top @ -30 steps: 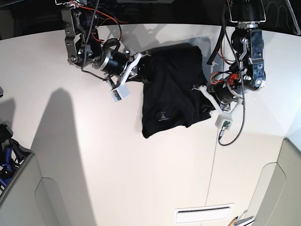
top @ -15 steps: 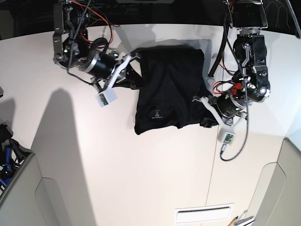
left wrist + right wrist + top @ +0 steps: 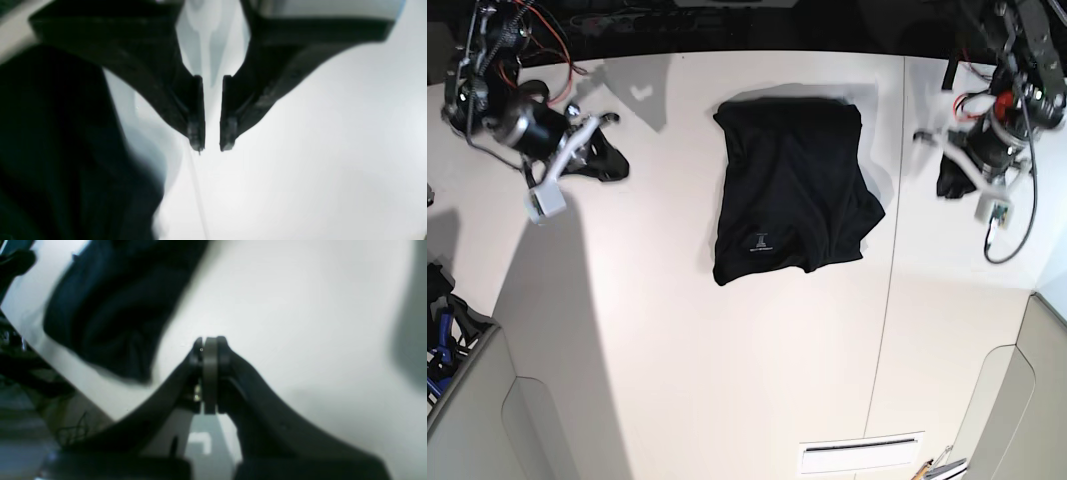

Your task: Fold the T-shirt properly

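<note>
My left gripper (image 3: 211, 146) has its jaws a narrow slit apart, with only bare white worktop (image 3: 317, 160) showing between the tips; it holds nothing and touches nothing I can see. My right gripper (image 3: 210, 345) has its jaws pressed together, pad to pad, with nothing between them, and it hangs over plain worktop too.

The T-shirt (image 3: 792, 190) lies folded into a rough rectangle near the middle of the worktop's far edge, with its small white label mark (image 3: 758, 241) facing up close to its near hem. Its near right corner bulges out unevenly. It lies flat and well apart from both grippers.

From overhead, my right gripper (image 3: 612, 160) sits by the far left corner of the worktop and my left gripper (image 3: 949, 180) by the far right edge, one on either side of the shirt. Nothing lies on the worktop between either gripper and the cloth. A thin seam (image 3: 889, 300) runs across the worktop just beside the shirt's right side.

The left wrist view catches a blurred dark edge of the shirt (image 3: 60, 160) at its left side, and the same seam below the fingertips. The right wrist view shows the shirt (image 3: 116, 306) as a blurred dark mass at upper left, apart from the jaws. Only the overhead view shows its full outline.
</note>
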Controlling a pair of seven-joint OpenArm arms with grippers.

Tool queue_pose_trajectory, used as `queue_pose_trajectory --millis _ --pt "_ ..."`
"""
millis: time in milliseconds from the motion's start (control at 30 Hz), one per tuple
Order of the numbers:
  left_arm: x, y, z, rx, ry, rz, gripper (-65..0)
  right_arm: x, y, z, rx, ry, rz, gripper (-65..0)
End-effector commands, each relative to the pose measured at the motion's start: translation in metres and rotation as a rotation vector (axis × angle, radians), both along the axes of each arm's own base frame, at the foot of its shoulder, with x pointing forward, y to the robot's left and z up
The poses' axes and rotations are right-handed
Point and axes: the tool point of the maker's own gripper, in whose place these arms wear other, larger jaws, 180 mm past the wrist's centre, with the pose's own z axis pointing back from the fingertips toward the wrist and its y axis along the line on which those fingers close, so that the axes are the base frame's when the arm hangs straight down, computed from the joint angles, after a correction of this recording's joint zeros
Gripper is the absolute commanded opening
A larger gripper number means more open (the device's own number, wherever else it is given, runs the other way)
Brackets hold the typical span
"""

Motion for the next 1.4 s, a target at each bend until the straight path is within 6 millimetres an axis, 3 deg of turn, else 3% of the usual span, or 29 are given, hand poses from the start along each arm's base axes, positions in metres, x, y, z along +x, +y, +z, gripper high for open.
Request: queue_pose_trajectory --millis 0,200,433,700,900,1000,1133,1367 --pt "-0.004 0.006 0.010 0.010 -0.029 0.003 -56.2 -0.002 -0.001 0.007 0.017 -0.022 0.010 -65.0" --pt "-0.076 0.033 -0.012 0.051 0.141 0.073 -56.2 -0.058 -0.010 -0.013 0.027 0.128 0.043 -65.0" --pt "-0.166 0.034 -0.042 0.065 0.400 0.068 -56.2 -0.135 -0.008 -0.018 0.087 0.366 0.212 -65.0" --pt "-0.244 0.035 -0.051 0.050 0.556 0.083 -56.2 -0.212 0.001 -0.036 0.037 0.578 0.423 -65.0" --pt "-0.309 0.042 -0.076 0.012 0.699 0.144 -56.2 -0.274 -0.004 -0.057 0.032 0.790 0.520 -65.0" --pt "-0.333 0.047 -0.092 -0.001 0.719 0.176 -56.2 -0.301 -0.005 -0.070 0.052 0.875 0.499 -65.0" --pt "-0.338 0.050 -0.112 -0.051 0.611 0.211 -56.2 -0.325 -0.013 -0.100 -0.014 0.886 0.469 -65.0" --pt "-0.393 0.049 -0.181 -0.028 0.899 0.263 -56.2 -0.356 -0.025 -0.139 -0.171 0.943 0.565 -65.0"
